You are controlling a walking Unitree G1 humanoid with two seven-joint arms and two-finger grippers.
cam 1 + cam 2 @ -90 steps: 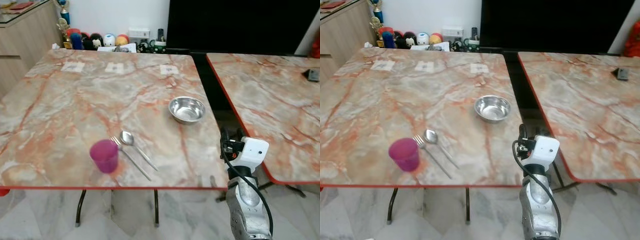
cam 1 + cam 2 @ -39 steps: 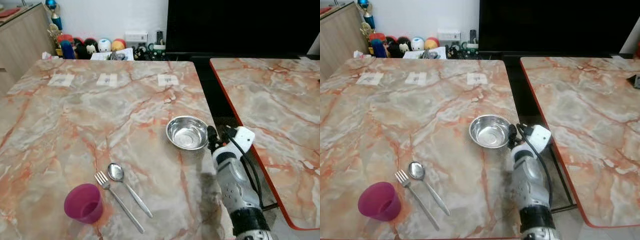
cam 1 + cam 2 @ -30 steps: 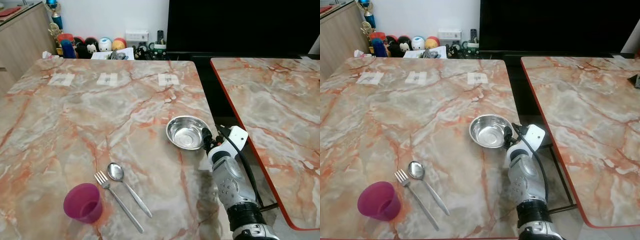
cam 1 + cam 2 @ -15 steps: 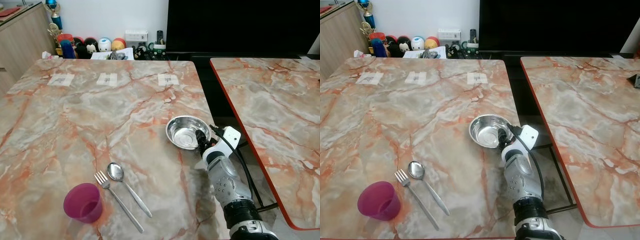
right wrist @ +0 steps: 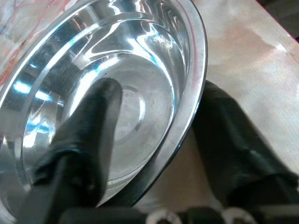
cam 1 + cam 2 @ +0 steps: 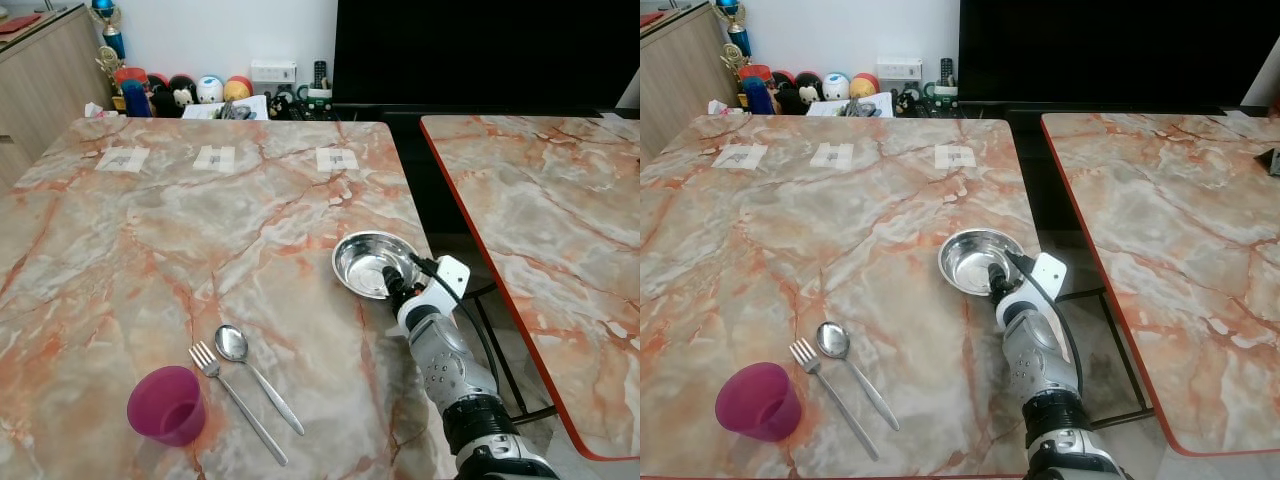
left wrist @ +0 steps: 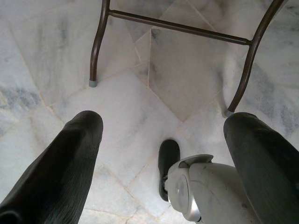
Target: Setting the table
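The right gripper (image 5: 154,116) sits at the near right rim of the stainless steel bowl (image 6: 368,262), which stands on the marble-patterned table (image 6: 150,230) close to its right edge. In the right wrist view the 2 black fingers (image 5: 88,140) straddle the bowl's rim, 1 inside the basin and 1 outside against the tabletop, a narrow gap between them with the rim in it (whether the pads actually press the metal cannot be told). The silver right arm (image 6: 445,365) reaches up from the lower right to the bowl.

Nearer the front left of the table stands a magenta plastic cup (image 6: 166,404), upright. Just beside it on its right lie a fork (image 6: 235,400) and a spoon (image 6: 255,375), side by side and angled alike. 3 small paper labels (image 6: 337,159) lie in a row along the far side of the table. A second marble table (image 6: 560,230) stands to the right, close by across a narrow dark gap.

The left gripper (image 7: 163,140) hangs with its fingers spread wide over the pale tiled floor (image 7: 46,46), near the table's metal legs (image 7: 98,42)
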